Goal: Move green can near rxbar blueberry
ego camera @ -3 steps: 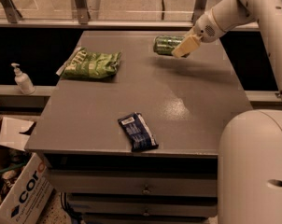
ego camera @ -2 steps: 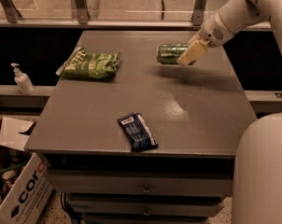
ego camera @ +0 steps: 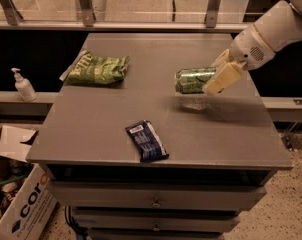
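Green can (ego camera: 191, 80), a small shiny metal drink can with pale print, is held on its side over the right part of the grey rectangular worktop (ego camera: 116, 109), about midway between the far and near edges. It is gripped at its right end by the cream-coloured claw (ego camera: 214, 79), whose two fingers are closed onto the can; one finger (ego camera: 222, 77) is seen slanting across the front of it. The claw is carried by a white arm that enters from the upper right. A dim patch of shadow is seen on the surface just below the green can, so the can appears to be raised slightly off the worktop.

The flat dark blue rectangular bar wrapper (ego camera: 147, 140) with a white label patch at its far end is laid near the front edge, to the left of and nearer than the can, well apart from it. A crinkled green chip bag (ego camera: 97, 70) is placed at the far left. A white pump bottle (ego camera: 23, 85) is stood on a ledge left of the worktop, and a cardboard box (ego camera: 16, 204) is seen below.
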